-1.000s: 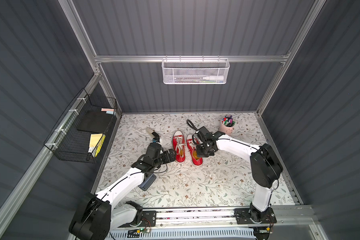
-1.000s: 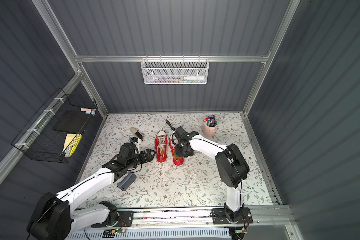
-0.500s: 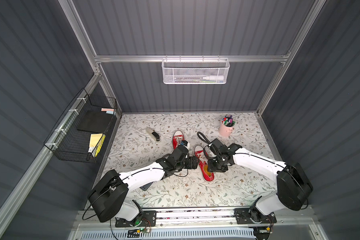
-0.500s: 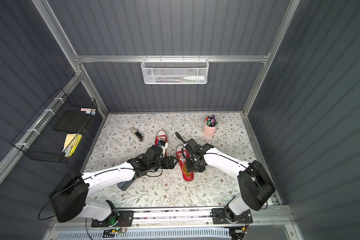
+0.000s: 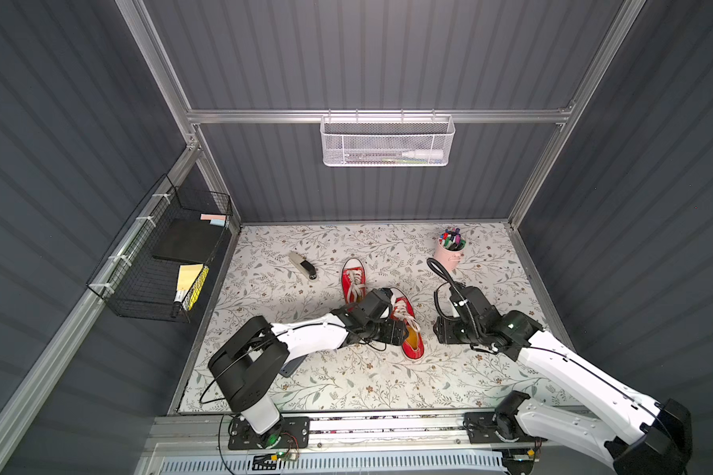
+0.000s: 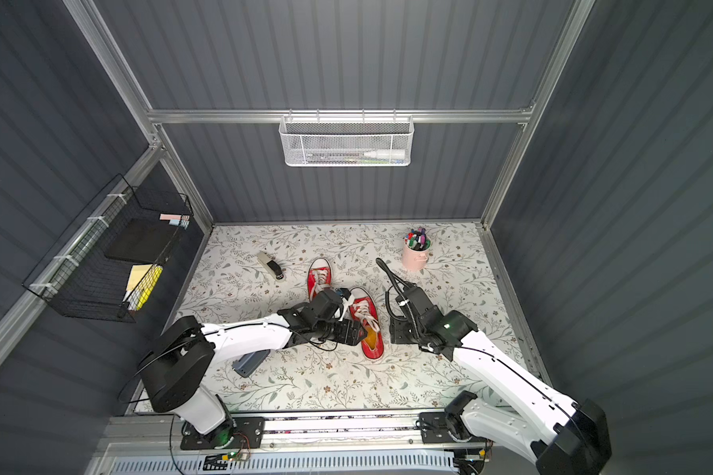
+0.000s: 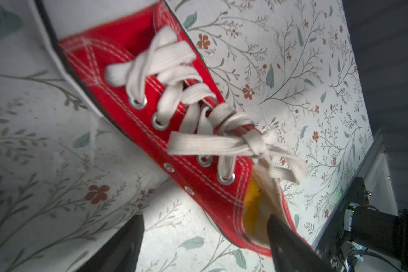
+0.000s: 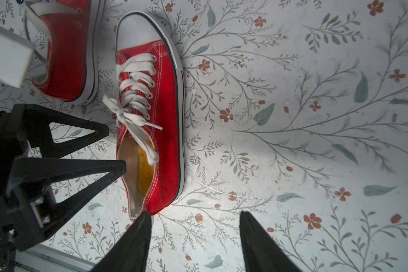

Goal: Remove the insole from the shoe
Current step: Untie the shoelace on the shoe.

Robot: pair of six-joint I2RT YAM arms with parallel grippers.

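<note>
Yellow insole (image 8: 144, 169) lies inside the red sneaker (image 5: 409, 329) on the bench (image 5: 346, 382). Left pincer (image 7: 204, 219), released, sits at its 9 o'clock; the right wrist view shows its fingertip (image 8: 121, 166) at the collar, hidden in top views. Right pincer (image 8: 195, 214), spread and empty, hangs at 3 o'clock. Second sneaker (image 5: 353, 279) lies at 11 o'clock.

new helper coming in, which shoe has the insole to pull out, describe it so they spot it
On the floral table lie two red shoes. Skip the far shoe; take the near shoe, closer to the arm bases. It shows a yellow insole.
</note>
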